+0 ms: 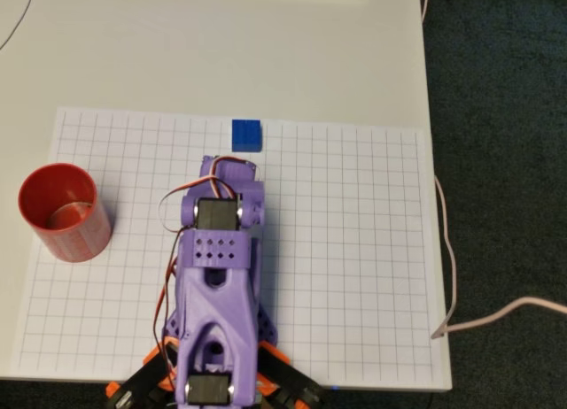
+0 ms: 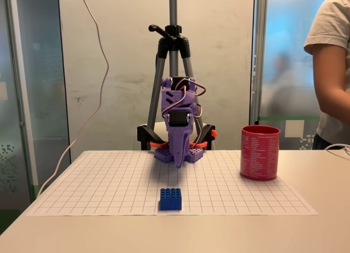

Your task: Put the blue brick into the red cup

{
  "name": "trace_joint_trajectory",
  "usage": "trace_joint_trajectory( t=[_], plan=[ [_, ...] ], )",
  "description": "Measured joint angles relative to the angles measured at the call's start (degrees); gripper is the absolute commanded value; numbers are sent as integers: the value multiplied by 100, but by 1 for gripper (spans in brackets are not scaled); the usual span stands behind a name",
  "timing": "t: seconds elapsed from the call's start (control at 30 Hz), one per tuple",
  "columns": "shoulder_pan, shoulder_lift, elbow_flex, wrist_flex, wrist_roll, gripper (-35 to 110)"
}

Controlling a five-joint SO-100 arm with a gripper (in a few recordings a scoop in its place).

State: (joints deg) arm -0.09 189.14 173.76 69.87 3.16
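Observation:
The blue brick [image 1: 246, 134] lies on the grid sheet near its far edge in the overhead view, and at the front of the sheet in the fixed view [image 2: 170, 199]. The red cup [image 1: 65, 212] stands upright at the sheet's left side, seen on the right in the fixed view [image 2: 260, 153], and it looks empty from above. My purple arm [image 1: 220, 250] reaches forward over the sheet. The gripper [image 2: 179, 163] points down with its fingers together, holding nothing. It hangs a few grid squares short of the brick and well apart from the cup.
A white grid sheet [image 1: 354, 250] covers the table. The table's right edge [image 1: 436, 161] drops to dark floor, with a pale cable [image 1: 452, 276] beside it. A tripod [image 2: 173, 56] stands behind the arm. A person [image 2: 331, 72] stands at the right of the fixed view.

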Motion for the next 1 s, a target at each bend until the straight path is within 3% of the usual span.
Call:
trace_joint_trajectory(
  t=[0.57, 0.77, 1.0],
  plan=[
    [-272, 0, 0, 0, -97, 0],
    [-26, -44, -70, -97, -9, 0],
    [659, 9, -1345, -281, 97, 0]
  ],
)
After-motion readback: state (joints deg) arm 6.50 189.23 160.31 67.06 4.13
